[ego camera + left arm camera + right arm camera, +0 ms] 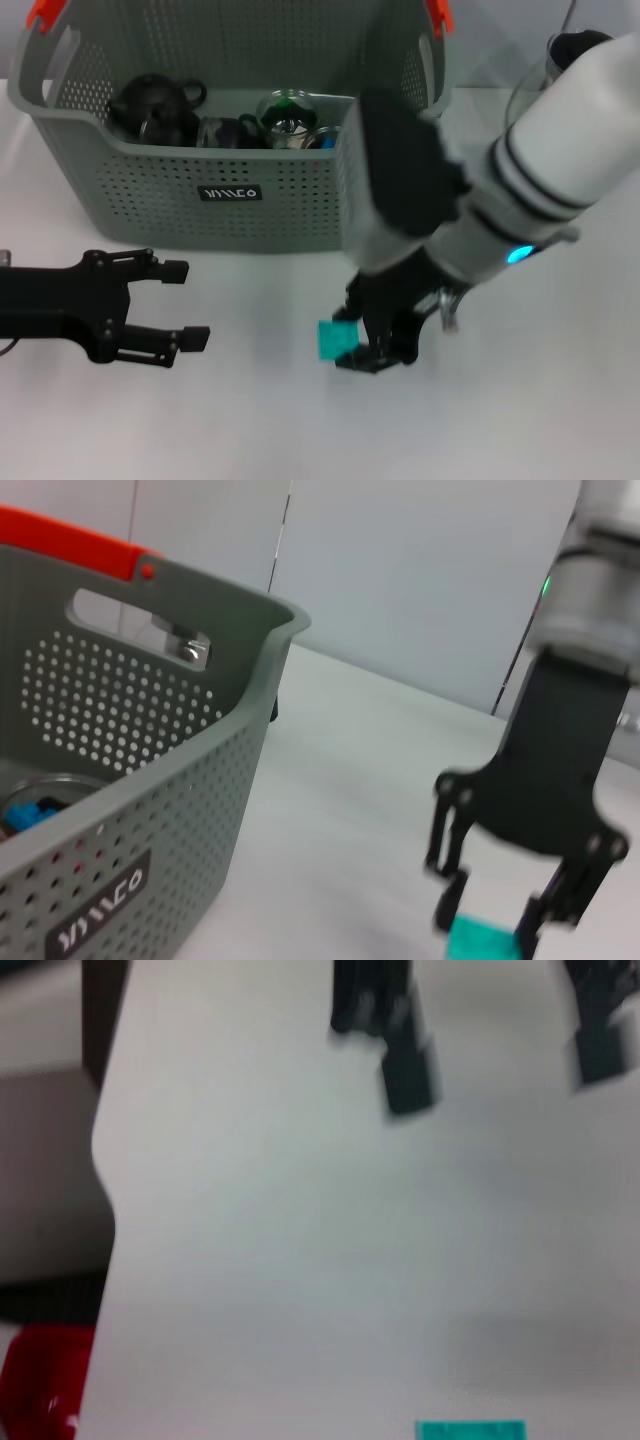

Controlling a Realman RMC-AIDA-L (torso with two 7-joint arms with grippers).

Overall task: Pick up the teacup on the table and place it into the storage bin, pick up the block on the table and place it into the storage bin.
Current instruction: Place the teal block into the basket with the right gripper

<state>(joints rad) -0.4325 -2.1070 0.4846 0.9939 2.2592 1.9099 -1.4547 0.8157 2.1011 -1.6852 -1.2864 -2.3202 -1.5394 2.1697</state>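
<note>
Fingers (452, 888) of the right gripper (372, 335) straddle the teal block (334, 339) before the storage bin (230, 200), closed on it. Left gripper (180, 305) idles open.

The storage bin (150, 190) bears a small black label (230, 193) with white lettering, possibly "YIMCO"

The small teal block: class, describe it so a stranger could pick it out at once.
Start at the large grey-green perforated plastic storage bin at the back of the white table. In front of its right end, the right gripper hangs down with its black fingers closed on the small teal block. It is the only brightly coloured thing above the bare tabletop.
</note>
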